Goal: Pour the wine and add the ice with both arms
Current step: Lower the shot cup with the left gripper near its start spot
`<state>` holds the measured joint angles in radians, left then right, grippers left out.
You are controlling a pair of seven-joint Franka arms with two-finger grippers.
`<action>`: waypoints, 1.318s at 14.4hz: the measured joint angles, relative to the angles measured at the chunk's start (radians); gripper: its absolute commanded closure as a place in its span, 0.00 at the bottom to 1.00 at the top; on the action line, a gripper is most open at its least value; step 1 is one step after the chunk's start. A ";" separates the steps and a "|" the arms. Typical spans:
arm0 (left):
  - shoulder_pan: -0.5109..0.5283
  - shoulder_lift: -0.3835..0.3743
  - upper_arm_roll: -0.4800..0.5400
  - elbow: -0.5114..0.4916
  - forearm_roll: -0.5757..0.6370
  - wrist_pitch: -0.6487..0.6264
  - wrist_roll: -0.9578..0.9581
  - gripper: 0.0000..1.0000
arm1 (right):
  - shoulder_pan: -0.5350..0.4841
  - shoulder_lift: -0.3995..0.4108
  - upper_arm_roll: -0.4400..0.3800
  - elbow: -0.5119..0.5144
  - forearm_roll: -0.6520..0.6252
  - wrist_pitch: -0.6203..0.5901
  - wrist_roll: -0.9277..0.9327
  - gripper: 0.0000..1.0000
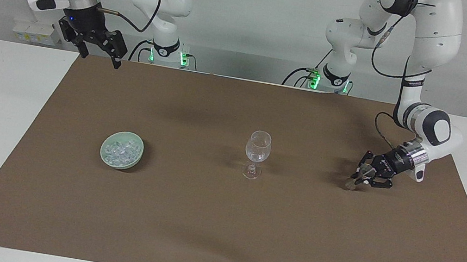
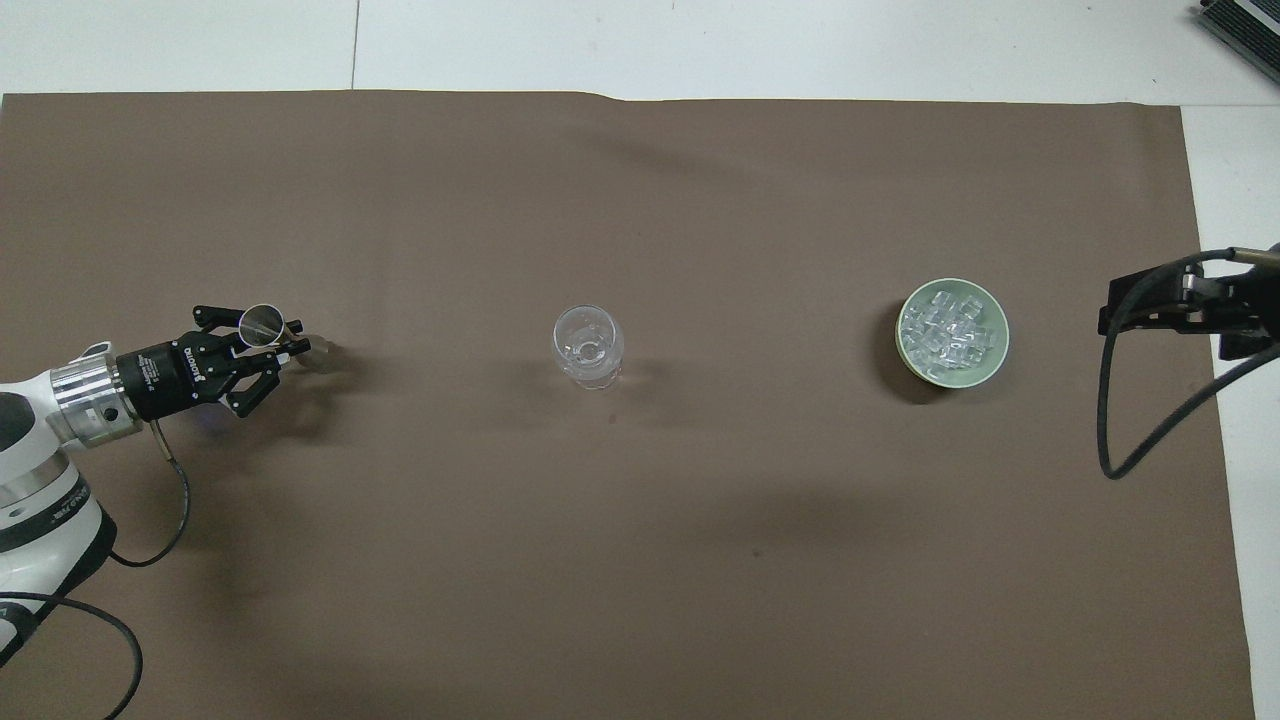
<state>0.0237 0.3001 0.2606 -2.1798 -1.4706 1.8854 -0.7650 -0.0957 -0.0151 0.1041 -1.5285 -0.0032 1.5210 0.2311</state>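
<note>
Seemingly wine (image 1: 256, 155) is poured; left end effector (image 1: 364, 174) clamps the small cup (image 2: 261, 325), right end effector (image 1: 100, 51) waits apart, ice (image 1: 120, 151) remains.

My left arm is extended low toward its own end of the table, forearm angled down, wrist tilted so that the left gripper (image 1: 364, 175) (image 2: 272, 348) lies nearly horizontal just above the surface. Its fingers are closed on a small clear cup (image 1: 363, 170) (image 2: 262, 326), which is held tilted. My right arm is waiting, raised at its own end of the table, elbow high and wrist pointing down. The right gripper (image 1: 98, 52) hangs in the air with its jaws spread apart and nothing between them.
</note>
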 measured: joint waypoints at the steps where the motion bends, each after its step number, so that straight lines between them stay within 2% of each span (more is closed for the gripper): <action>1: -0.001 0.000 -0.001 -0.001 0.000 0.008 0.000 1.00 | 0.000 0.000 0.000 0.000 0.000 0.000 0.000 0.00; 12: -0.003 0.000 -0.007 -0.030 -0.020 0.032 0.042 1.00 | 0.000 0.000 0.000 0.000 0.000 0.000 0.000 0.00; 13: -0.003 0.000 -0.008 -0.031 -0.022 0.032 0.046 0.96 | 0.000 0.000 0.000 0.000 0.000 0.000 0.000 0.00; 15: -0.004 0.000 -0.009 -0.034 -0.022 0.034 0.051 0.79 | 0.000 0.000 0.000 0.000 0.000 0.000 0.000 0.00; 16: -0.004 0.000 -0.009 -0.036 -0.023 0.036 0.058 0.76 | 0.000 0.000 0.000 0.000 0.000 0.000 0.000 0.00; 18: -0.004 0.000 -0.010 -0.039 -0.023 0.039 0.065 0.63 | 0.000 0.000 0.000 0.000 0.000 0.000 0.000 0.00; 19: -0.004 0.000 -0.011 -0.039 -0.023 0.040 0.067 0.24 | 0.000 0.000 0.000 0.000 0.000 0.000 0.000 0.00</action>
<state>0.0192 0.3006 0.2497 -2.2193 -1.4940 1.9258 -0.6980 -0.0957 -0.0151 0.1041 -1.5285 -0.0032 1.5210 0.2311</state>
